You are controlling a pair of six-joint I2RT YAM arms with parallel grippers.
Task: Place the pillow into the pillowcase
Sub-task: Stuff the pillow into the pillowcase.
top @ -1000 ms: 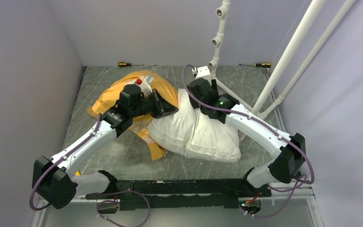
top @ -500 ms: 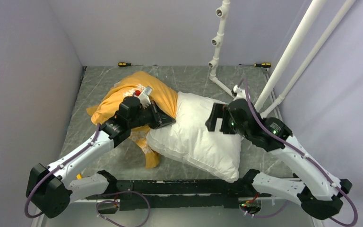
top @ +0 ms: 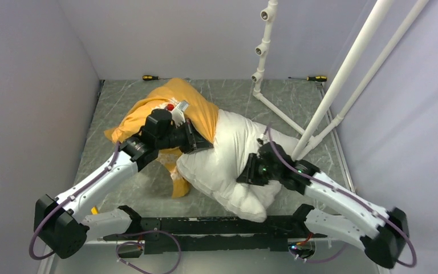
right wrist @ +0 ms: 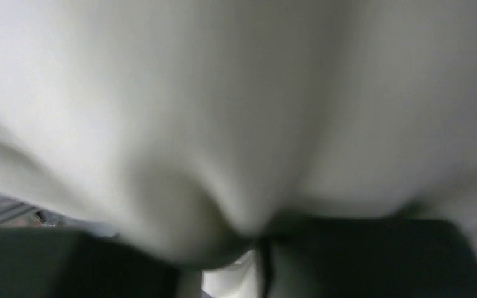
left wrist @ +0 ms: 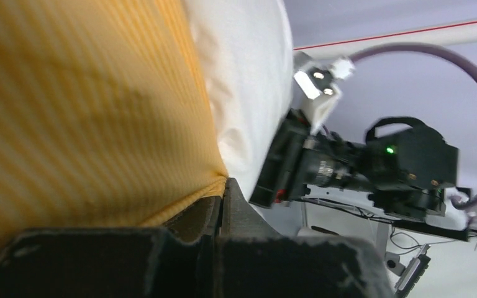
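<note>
The orange-yellow pillowcase (top: 188, 103) lies bunched at the back left, its mouth facing right. The white pillow (top: 228, 151) has its far end pushed into that mouth, while the rest lies crumpled toward the front. A red spot and a white piece show on my left gripper's wrist. My left gripper (top: 198, 140) is shut on the pillowcase's hem (left wrist: 214, 180), right beside the pillow (left wrist: 242, 74). My right gripper (top: 244, 172) is buried in the pillow's near right side. In the right wrist view a fold of white fabric (right wrist: 223, 124) is pinched between its dark fingers (right wrist: 348, 254).
Two screwdrivers (top: 151, 77) (top: 317, 78) lie along the back edge of the marble table (top: 131, 188). A white pipe frame (top: 260, 63) stands at the back, and its slanted poles (top: 342, 74) come down behind the right arm. Grey walls close in on three sides.
The right arm left the pillow's far side, swung round to its near right side and closed on it. The pillow crumpled outside the case. The left gripper kept its hold.
</note>
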